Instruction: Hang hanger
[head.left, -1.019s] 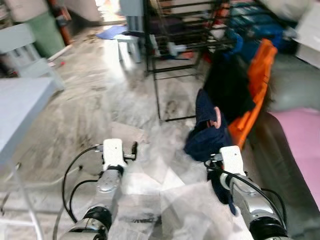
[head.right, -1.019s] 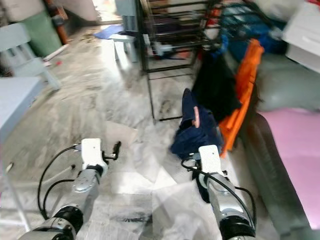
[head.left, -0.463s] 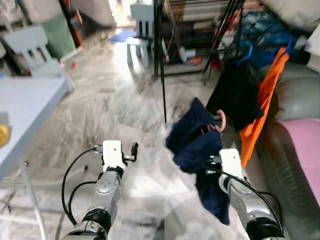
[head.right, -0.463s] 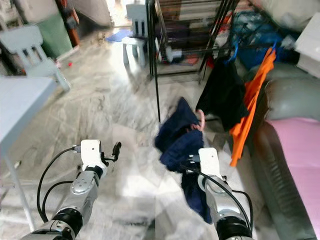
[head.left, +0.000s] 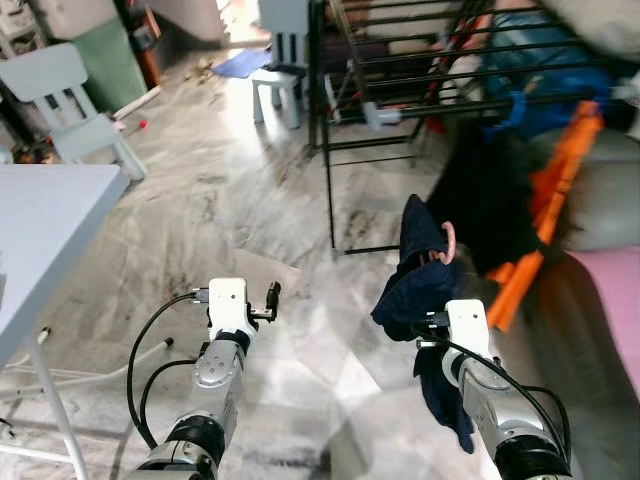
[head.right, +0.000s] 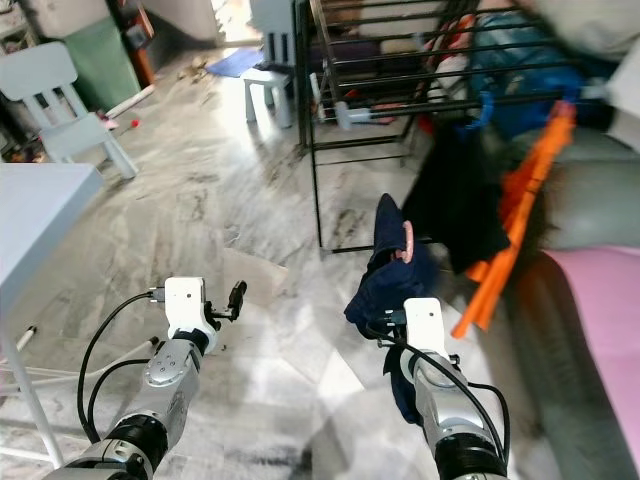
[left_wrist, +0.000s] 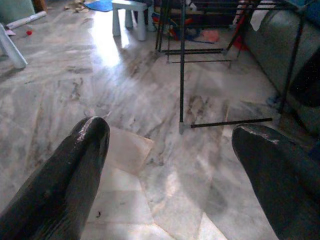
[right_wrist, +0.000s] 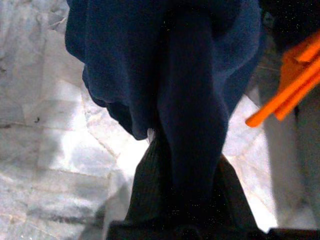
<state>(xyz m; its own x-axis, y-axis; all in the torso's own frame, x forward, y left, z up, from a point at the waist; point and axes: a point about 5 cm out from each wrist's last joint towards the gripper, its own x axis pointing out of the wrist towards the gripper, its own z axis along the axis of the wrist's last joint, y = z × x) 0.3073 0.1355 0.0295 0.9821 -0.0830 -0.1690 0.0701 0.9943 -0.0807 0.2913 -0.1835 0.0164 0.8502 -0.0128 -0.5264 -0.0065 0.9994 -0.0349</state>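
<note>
Right gripper (right_wrist: 172, 165) clamped on navy garment (head.left: 415, 275) with pink hanger (head.left: 449, 243), held up near black drying rack (head.left: 400, 100). Left gripper (left_wrist: 170, 145) wide open, empty, above marble floor (head.left: 220, 210).

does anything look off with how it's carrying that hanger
Yes. The navy garment is bunched over the pink hanger rather than draped, sagging below the right hand. The left hand is open.

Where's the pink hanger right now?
In the left eye view the pink hanger pokes out of the navy garment held up at the right gripper, right of centre, just short of the black drying rack.
</note>
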